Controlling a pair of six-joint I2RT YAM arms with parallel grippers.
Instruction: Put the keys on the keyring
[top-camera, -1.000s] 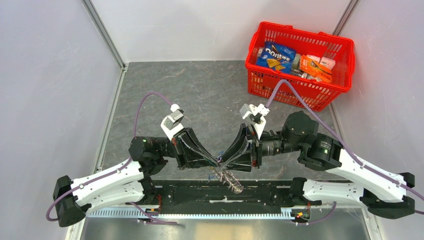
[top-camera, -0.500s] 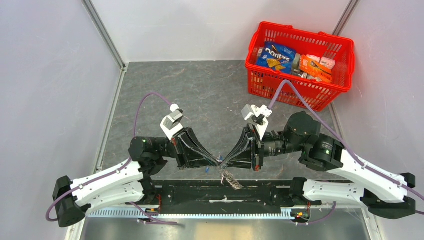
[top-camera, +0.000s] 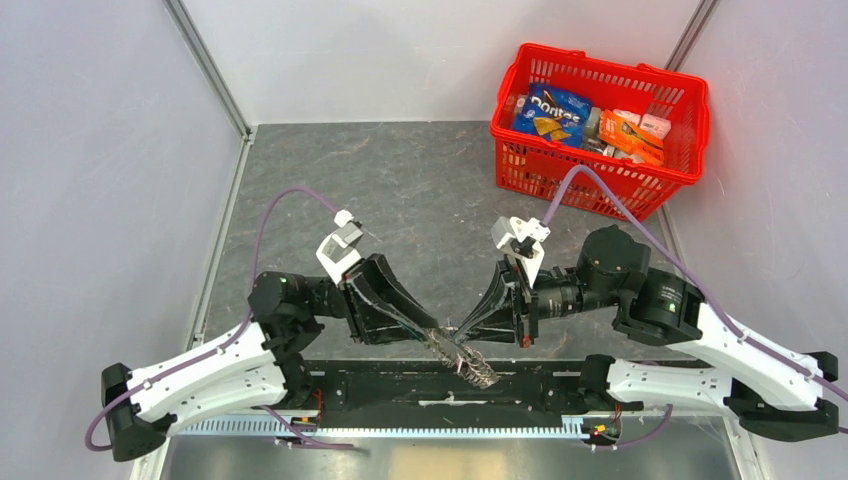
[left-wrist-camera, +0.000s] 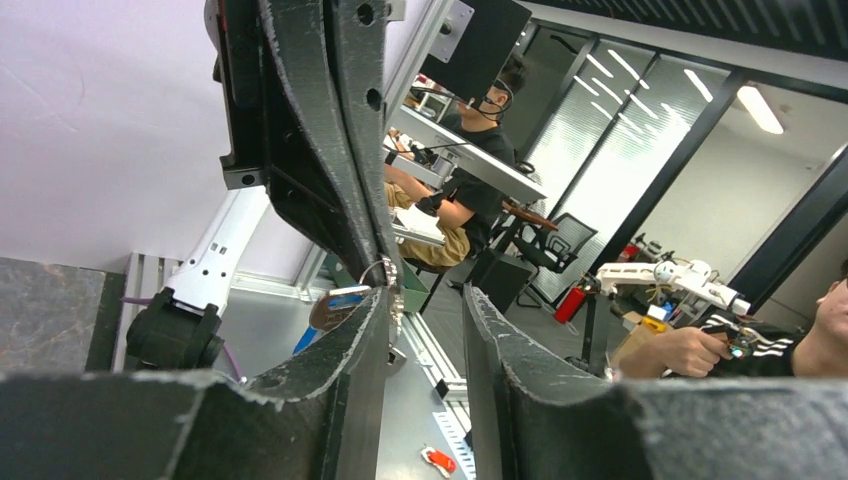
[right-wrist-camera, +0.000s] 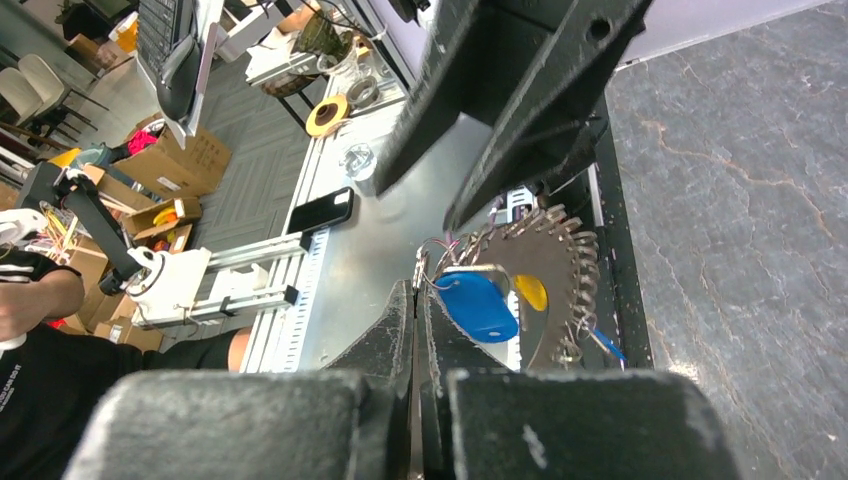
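The keyring (top-camera: 468, 362) hangs in the air between both gripper tips, above the near rail. In the right wrist view the keyring (right-wrist-camera: 555, 262) is a dark toothed wheel with a yellow tag (right-wrist-camera: 532, 292). My right gripper (right-wrist-camera: 415, 285) is shut on the keyring's thin wire, and a blue-headed key (right-wrist-camera: 478, 305) dangles just beside its tip. A smaller blue key (right-wrist-camera: 603, 347) hangs lower on the loop. My left gripper (left-wrist-camera: 428, 295) is open, and a blue-headed key (left-wrist-camera: 335, 302) hangs clear of its fingers. From above, the left gripper (top-camera: 432, 335) and right gripper (top-camera: 452, 328) nearly touch.
A red basket (top-camera: 590, 170) full of snack packs stands at the back right of the grey table. The black rail (top-camera: 400, 385) joining the arm bases runs just below the hanging keyring. Grey walls close in both sides.
My right gripper has shut on the ring's wire, then my left gripper opened. Both arms shifted slightly, and the keyring now hangs a little further right.
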